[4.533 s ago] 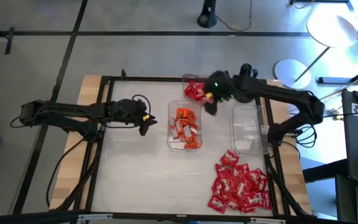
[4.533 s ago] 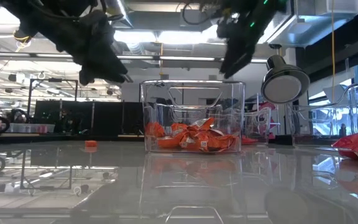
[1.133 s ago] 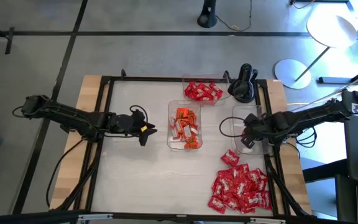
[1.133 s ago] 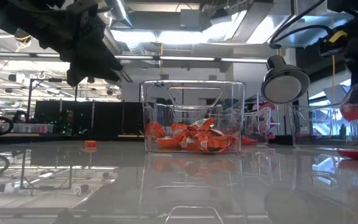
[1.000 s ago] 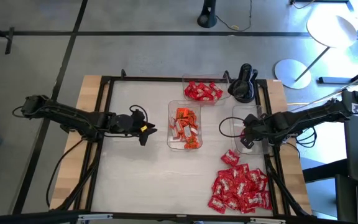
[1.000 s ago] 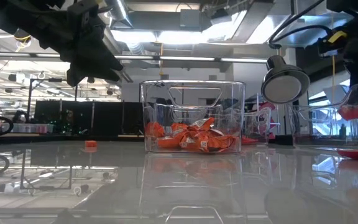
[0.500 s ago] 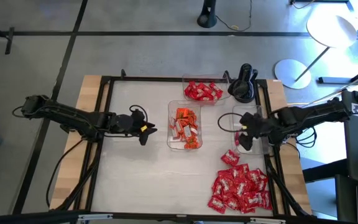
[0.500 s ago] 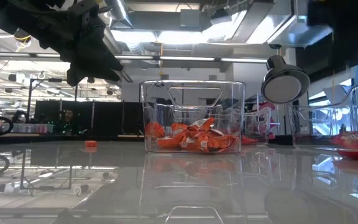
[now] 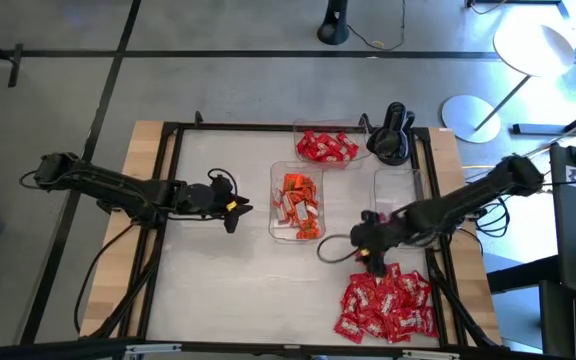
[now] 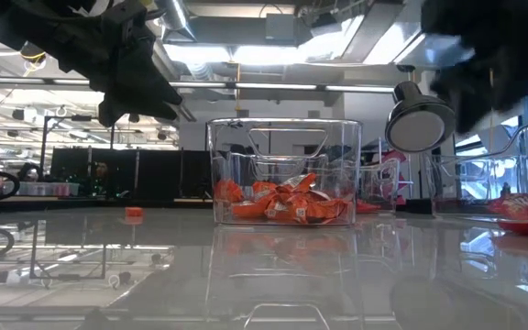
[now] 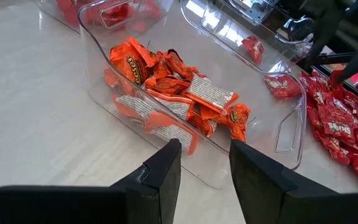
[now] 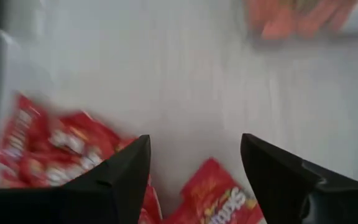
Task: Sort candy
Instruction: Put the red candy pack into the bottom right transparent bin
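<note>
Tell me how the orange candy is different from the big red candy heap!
The orange candy sits inside a clear tray in the middle of the table, while the red candy heap lies loose on the bare tabletop. The right pincer hangs open right at the red heap's edge; the left pincer waits beside the orange tray. Both are small flat wrapped sweets.

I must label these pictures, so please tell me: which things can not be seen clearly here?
- Right gripper: low view shows only a dark blur.
- Loose pile of red wrapped candy: blurred in right wrist view, cut off in left wrist view.
- Clear plastic tray on the right: contents too small in high view.
</note>
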`<state>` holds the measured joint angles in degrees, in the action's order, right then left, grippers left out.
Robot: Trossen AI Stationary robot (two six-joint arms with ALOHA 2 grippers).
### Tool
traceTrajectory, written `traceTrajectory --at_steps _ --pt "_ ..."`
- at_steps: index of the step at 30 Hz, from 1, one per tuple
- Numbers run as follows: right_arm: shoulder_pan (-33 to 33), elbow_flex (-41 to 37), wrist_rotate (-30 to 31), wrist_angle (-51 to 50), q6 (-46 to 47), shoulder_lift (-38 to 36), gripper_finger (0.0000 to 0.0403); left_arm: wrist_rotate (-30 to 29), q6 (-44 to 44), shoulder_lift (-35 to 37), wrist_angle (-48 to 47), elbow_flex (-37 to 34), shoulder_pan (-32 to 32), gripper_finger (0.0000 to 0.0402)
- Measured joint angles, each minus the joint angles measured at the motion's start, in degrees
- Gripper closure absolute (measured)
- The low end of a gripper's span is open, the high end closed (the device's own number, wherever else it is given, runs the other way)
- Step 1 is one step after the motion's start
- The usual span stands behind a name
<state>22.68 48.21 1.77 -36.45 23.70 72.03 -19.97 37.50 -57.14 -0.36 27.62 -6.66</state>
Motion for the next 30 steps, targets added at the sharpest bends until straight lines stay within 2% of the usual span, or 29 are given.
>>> traceTrajectory --at_steps 5,10,15,19,24,30 --pt "1.5 0.0 -0.4 -1.5 2.4 8.2 0.0174 0.0 0.0 0.0 0.0 0.0 0.0 0.0274" --pt "2.2 0.0 -0.4 -0.8 7.5 13.2 0.0184 0.0 0.0 0.0 -0.2 0.0 0.0 0.0274" --pt "2.1 0.0 0.7 -1.4 8.8 16.3 0.0194 0.0 0.0 0.0 -0.2 0.0 0.0 0.0274" --pt "2.1 0.0 4.4 -0.8 10.9 18.7 0.0201 0.0 -0.3 0.0 -0.2 0.0 0.0 0.0274" --pt "2.1 0.2 4.7 -3.2 12.2 20.5 0.0212 -0.1 -0.2 0.0 -0.4 0.0 -0.5 0.0274" --pt "2.1 0.2 4.7 -2.7 12.4 20.7 0.025 -0.1 -0.3 0.0 -0.4 0.0 -0.6 0.0274"
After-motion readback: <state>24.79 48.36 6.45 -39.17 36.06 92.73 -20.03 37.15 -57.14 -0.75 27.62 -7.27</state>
